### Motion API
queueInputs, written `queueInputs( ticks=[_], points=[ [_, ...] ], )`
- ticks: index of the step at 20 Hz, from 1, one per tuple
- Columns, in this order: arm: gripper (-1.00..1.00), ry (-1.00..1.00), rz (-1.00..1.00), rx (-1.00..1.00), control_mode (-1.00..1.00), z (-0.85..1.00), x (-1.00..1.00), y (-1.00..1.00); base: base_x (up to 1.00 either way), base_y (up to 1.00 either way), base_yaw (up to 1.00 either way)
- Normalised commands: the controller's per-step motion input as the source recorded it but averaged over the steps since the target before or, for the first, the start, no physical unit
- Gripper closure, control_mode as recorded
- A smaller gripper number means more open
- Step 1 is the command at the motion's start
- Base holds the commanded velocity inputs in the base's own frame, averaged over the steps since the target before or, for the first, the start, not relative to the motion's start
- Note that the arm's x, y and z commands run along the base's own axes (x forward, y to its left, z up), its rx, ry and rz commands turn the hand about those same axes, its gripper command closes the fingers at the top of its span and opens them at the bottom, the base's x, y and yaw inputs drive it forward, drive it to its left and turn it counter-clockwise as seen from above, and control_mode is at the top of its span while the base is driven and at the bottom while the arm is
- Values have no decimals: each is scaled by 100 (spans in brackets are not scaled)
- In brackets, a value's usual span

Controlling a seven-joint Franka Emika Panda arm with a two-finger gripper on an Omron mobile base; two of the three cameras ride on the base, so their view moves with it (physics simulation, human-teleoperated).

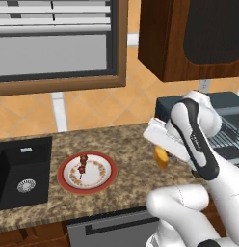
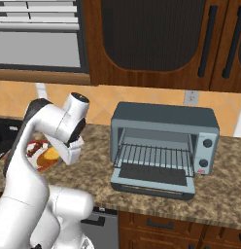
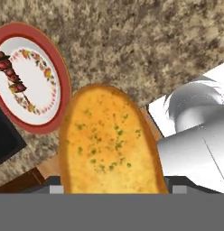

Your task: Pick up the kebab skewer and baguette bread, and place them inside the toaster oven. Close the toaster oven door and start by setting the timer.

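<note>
On the right in the left base view, the arm bends down over the counter (image 1: 126,144), its gripper (image 3: 111,187) clamped around the baguette bread (image 3: 109,144). The kebab skewer (image 1: 82,164) lies on the plate (image 1: 99,181) at lower left, and the toaster oven (image 2: 163,148) gapes open at right.

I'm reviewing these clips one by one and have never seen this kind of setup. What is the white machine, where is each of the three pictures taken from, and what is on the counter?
The white machine is a robot arm on a mobile base in a simulated kitchen. Two pictures come from cameras on the base, behind the arm to its left and right. The third looks along its pincer.

The pincer holds the baguette bread, lifted above the counter. The kebab skewer lies on a red-rimmed plate beside a black sink. To the right stands the toaster oven, its door folded down, the wire rack bare.
</note>
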Motion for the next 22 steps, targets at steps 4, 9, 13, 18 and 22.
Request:
queueInputs(
  ticks=[4, 9, 13, 18, 22],
  points=[
    [100, 0, -35, 15, -100, 39, -23, -95, 0, 0, 0],
    [100, 0, -41, 11, -100, 31, -15, -87, 0, 0, 0],
    [100, 0, -40, 1, -100, 11, 5, -67, 0, 0, 0],
    [100, 0, -42, 0, -100, 0, 29, -43, 0, 0, 0],
    [100, 0, -40, 0, -100, 0, 31, -42, 0, 0, 0]
  ],
)
